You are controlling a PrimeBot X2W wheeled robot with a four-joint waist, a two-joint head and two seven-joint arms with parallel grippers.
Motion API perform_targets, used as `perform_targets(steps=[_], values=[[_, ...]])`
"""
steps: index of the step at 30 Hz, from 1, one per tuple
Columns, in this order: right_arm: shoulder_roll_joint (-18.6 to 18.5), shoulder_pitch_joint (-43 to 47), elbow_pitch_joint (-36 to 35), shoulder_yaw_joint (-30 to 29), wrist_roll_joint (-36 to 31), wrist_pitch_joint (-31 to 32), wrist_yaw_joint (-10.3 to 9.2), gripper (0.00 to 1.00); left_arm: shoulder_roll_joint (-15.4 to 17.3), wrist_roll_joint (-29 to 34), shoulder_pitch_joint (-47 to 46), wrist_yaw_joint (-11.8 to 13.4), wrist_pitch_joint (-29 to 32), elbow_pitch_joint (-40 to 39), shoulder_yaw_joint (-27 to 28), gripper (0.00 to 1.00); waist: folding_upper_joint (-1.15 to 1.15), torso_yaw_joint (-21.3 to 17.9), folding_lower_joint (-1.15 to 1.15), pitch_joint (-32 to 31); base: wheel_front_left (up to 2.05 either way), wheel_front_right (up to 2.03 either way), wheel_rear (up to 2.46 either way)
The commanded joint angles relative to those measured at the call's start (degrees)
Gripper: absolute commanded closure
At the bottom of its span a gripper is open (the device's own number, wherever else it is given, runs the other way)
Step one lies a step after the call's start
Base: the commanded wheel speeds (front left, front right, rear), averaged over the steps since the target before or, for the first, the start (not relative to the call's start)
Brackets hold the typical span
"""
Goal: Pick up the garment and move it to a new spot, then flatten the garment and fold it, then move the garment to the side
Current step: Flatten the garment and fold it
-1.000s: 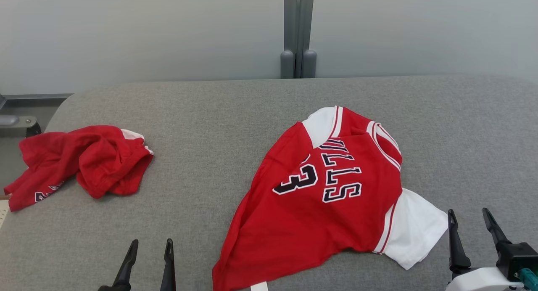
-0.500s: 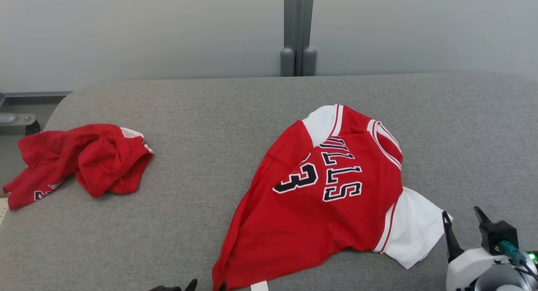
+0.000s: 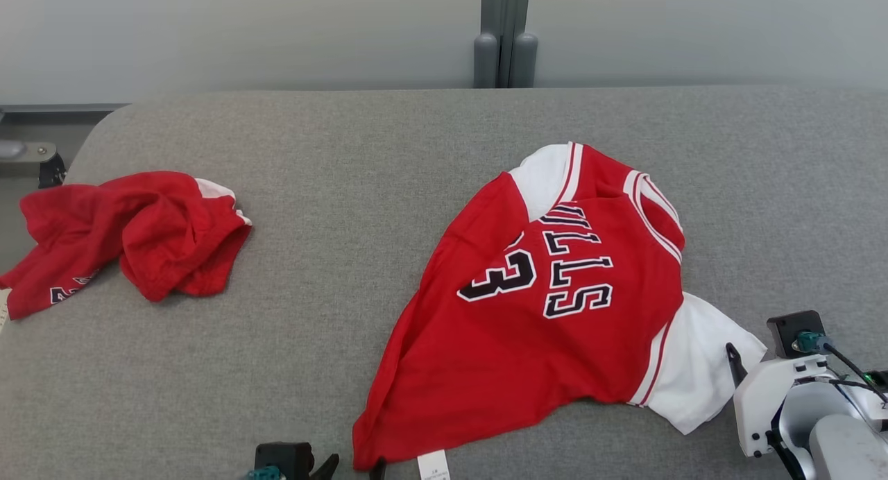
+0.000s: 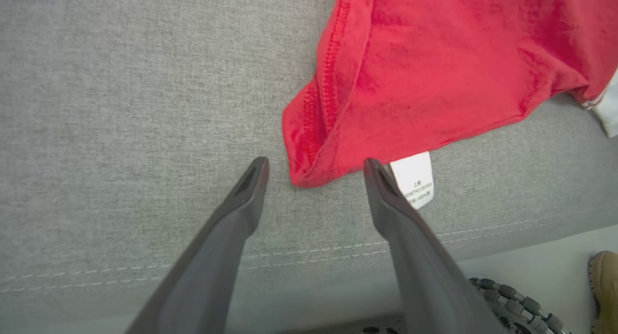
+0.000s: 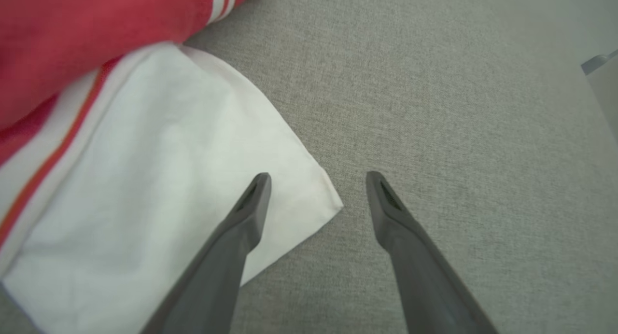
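- The garment (image 3: 555,306), a red jersey with white sleeves, lies spread but skewed on the grey counter (image 3: 347,154), right of centre, with its collar toward the far side and its hem toward the near edge.
- The left gripper (image 4: 314,167) is wide open, its two fingers on either side of the near-left hem corner (image 4: 309,155), holding nothing. A white care label (image 4: 413,179) pokes out just beside the right finger.
- The right gripper (image 5: 318,179) is also wide open and empty. One finger is over the near-right white sleeve (image 5: 145,179), the other over bare counter, with the sleeve's corner between them.
- The step in hand appears to be the first pick-up, with one gripper at each near corner.
- To do it well, lower each gripper until a fingertip can slide under the cloth, and pinch well inside the edge rather than at the very tip.
- Catch the doubled hem layers on the left, not just the label.
- Close both together and lift evenly so that the jersey hangs without twisting.
- Keep clear of the second red garment (image 3: 132,237) crumpled at the far left.
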Motion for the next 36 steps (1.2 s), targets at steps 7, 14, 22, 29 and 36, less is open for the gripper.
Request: perform_targets(steps=[7, 14, 22, 29, 36], values=[[-0.84, -1.60, 1.49, 2.37, 2.80, 3.51, -0.10, 0.00, -0.24, -0.94, -3.99, 0.63, 0.48, 5.41, -1.16, 0.34, 0.00, -0.52, 0.00, 2.43, 0.00, 0.00, 0.00], [-0.86, -0.48, 0.97, 6.07, 10.25, 6.57, -0.06, 1.00, -0.05, -2.03, -5.08, -0.12, 0.88, 8.69, -2.20, 1.00, 0.00, -0.76, 0.00, 2.27, 0.00, 0.00, 0.00], [0.61, 3.72, -20.63, -1.03, 38.30, 8.18, -0.07, 1.00, 0.30, -10.88, -3.34, -1.68, 3.80, -2.62, -0.60, 1.00, 0.00, -1.60, 0.00, 1.34, 0.00, 0.00, 0.00], [-0.24, 11.36, -55.23, -13.93, 57.47, 14.80, -0.05, 1.00, 4.00, -23.61, -2.99, -2.12, 11.72, -31.87, 2.75, 1.00, 0.00, -3.21, 0.00, 1.14, 0.00, 0.00, 0.00], [0.98, 2.77, -70.21, -27.52, 63.16, 22.66, -0.06, 1.00, 7.41, -27.76, -15.33, 1.58, 20.86, -49.52, 6.69, 1.00, 0.00, -5.77, 0.00, 2.37, 0.00, 0.00, 0.00]])
